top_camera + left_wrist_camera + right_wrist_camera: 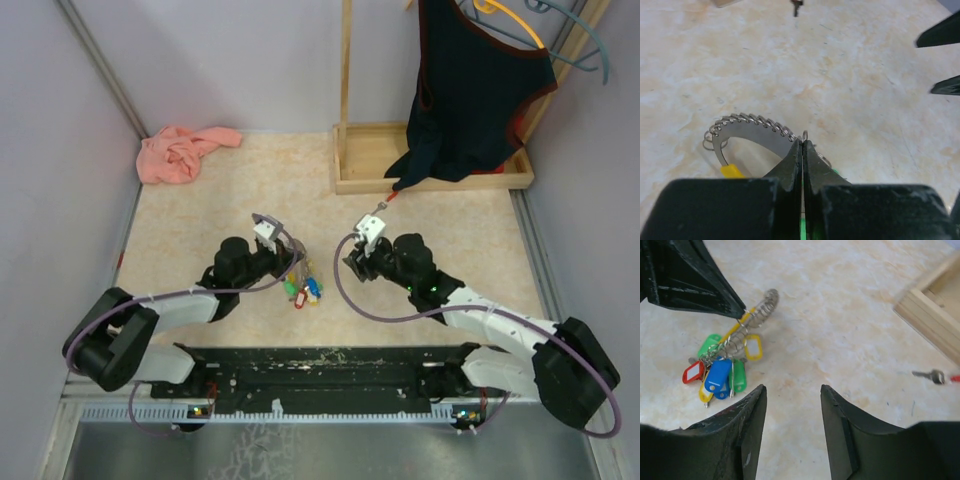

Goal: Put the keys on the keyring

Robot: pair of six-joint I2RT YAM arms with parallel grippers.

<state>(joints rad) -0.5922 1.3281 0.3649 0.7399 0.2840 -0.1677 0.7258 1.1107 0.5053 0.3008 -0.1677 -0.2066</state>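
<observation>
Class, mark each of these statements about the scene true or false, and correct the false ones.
1. The left gripper is shut on the keyring. True.
2. The right gripper is shut. False: it is open and holds nothing.
3. A pink cloth lies at the far left of the table. True.
4. The loose key lies inside the wooden tray. False: it lies on the table, just outside the tray.
</observation>
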